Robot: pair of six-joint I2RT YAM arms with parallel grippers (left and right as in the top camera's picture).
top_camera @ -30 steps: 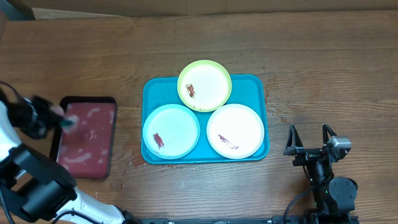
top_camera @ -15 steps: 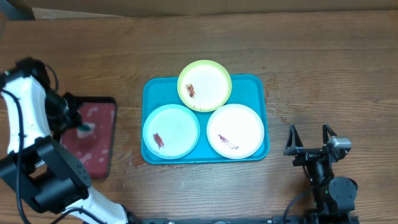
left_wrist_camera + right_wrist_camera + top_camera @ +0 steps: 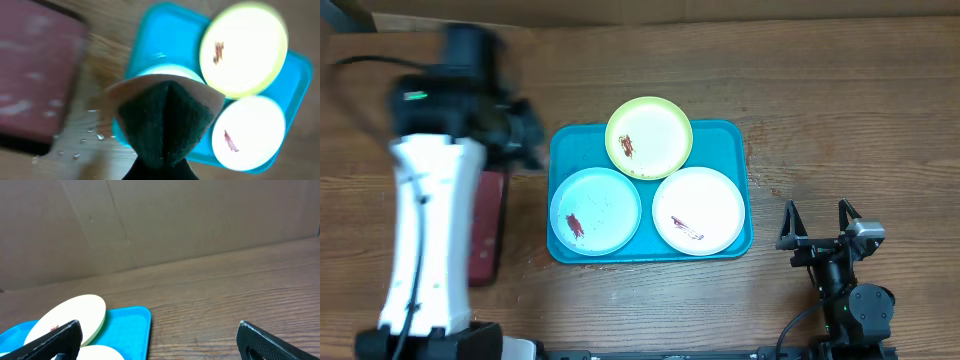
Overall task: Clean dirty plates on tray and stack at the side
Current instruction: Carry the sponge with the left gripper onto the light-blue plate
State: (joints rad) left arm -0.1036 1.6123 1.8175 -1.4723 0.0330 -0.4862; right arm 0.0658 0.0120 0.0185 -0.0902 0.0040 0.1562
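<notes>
Plates [image 3: 595,210] sit smeared on the centre tray [image 3: 728,138], so your left end effector [image 3: 527,140] pinches a sponge [image 3: 165,120]; right end effector [image 3: 817,222] rests spread.

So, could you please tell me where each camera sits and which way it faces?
Overhead: above the table, facing straight down on the tray, plates; left arm and right gripper show.
Left wrist: on the left arm, facing down over the tray; its held sponge shows.
Right wrist: low by the table, facing level towards a cardboard wall; its open fingers show.
Shared: all see the tray and yellow-green plate.
</notes>
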